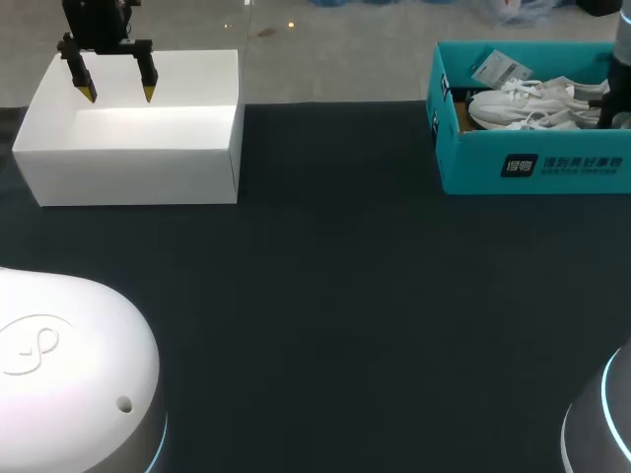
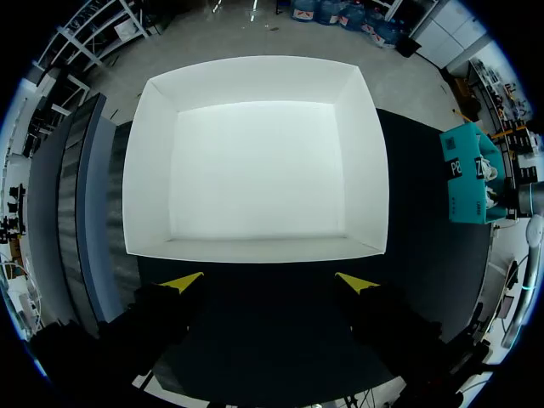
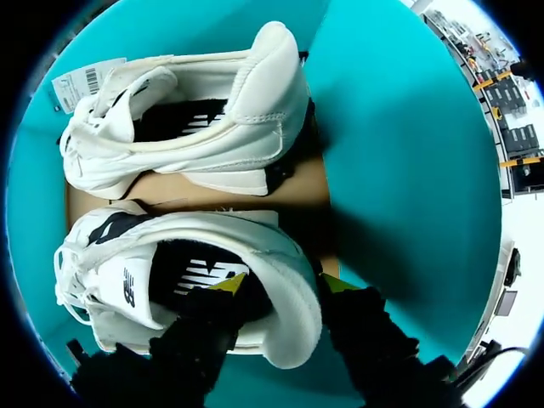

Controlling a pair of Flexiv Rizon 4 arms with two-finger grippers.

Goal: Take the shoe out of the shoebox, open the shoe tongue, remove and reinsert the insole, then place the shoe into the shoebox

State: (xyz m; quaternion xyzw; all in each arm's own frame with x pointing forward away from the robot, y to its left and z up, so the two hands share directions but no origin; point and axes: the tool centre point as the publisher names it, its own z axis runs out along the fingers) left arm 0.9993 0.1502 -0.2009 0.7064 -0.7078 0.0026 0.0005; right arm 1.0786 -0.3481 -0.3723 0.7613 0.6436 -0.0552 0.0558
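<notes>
At the upper left of the head view our left gripper (image 1: 118,96) hangs released, its yellow tips spread, over the open white box (image 1: 128,175). It holds nothing. The dark table (image 1: 335,296) runs across the middle of the frame. At the upper right stands the teal shoebox (image 1: 473,163), well apart from the white box, with our right arm (image 1: 621,59) coming down into it at the frame's right edge.

We judge the task to be at its very first step. Both shoes are still inside the shoebox. The tongue, the insole removal and reinsertion, and the return to the box are all yet to do.

The head view hides the right gripper (image 3: 282,283) behind the shoebox's front wall. Only the right wrist view shows it. There it is still closing on the heel collar of the nearer sneaker (image 3: 127,285), with one fingertip (image 3: 229,283) inside the opening over the insole and the other against the outside of the heel. That view also shows the second sneaker (image 3: 204,127) lying ahead of the gripper, a hang tag (image 3: 85,81) at its toe end, and a cardboard liner (image 3: 212,191) between the pair.

The left wrist view adds that the white box is bare inside and lies ahead of its open fingers.
</notes>
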